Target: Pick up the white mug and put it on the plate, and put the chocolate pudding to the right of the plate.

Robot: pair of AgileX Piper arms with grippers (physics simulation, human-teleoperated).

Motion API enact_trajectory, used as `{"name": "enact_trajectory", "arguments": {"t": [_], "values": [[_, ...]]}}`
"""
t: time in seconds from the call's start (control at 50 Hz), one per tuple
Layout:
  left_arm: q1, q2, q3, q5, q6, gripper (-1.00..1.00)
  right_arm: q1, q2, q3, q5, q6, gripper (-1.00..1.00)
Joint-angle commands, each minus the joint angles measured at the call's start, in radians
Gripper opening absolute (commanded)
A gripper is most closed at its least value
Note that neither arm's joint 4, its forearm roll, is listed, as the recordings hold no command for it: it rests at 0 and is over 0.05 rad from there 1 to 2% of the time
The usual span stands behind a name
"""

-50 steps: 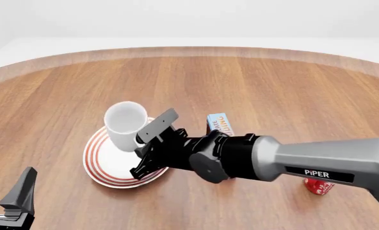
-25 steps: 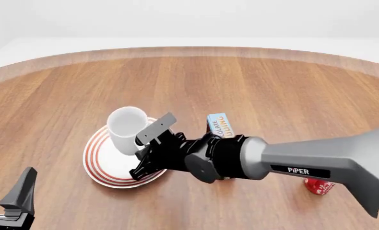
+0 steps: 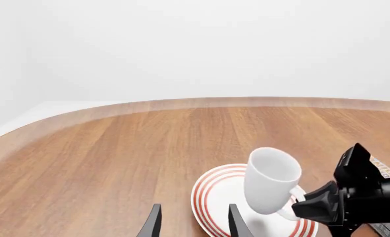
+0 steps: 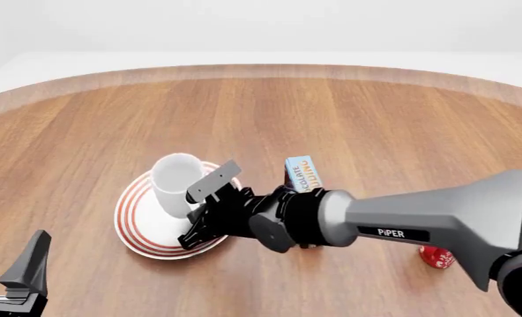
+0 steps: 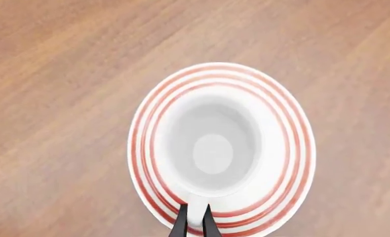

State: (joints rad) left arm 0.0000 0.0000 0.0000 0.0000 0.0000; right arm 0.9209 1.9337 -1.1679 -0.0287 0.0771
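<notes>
Wooden table [image 4: 376, 125]: white mug [image 4: 176, 183] over plate [image 4: 133, 214].
Right gripper [image 5: 194, 222] pinches mug handle; left gripper [image 3: 193, 224] wide, idle; chocolate pudding [image 4: 303, 173] unplaced.

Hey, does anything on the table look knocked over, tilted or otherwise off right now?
The white mug leans over the plate, held by its handle in the right gripper. Nothing looks spilled or damaged.

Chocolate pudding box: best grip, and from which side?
Probably from above, fingers across the narrow width of the chocolate pudding. It's a small oblong box lying right of the plate, long axis running away from the arms. The right gripper, shut on the white mug handle, must let go first.
</notes>
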Motion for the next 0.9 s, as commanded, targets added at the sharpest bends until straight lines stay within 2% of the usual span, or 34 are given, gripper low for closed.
{"name": "enact_trajectory", "arguments": {"t": [0.02,0.9], "values": [[0.0,0.0,0.0,0.0,0.0,1.0,-0.001,0.018,-0.012,0.002,0.013,-1.0],[0.0,0.0,0.0,0.0,0.0,1.0,-0.011,0.049,-0.036,0.015,0.013,-1.0]]}}
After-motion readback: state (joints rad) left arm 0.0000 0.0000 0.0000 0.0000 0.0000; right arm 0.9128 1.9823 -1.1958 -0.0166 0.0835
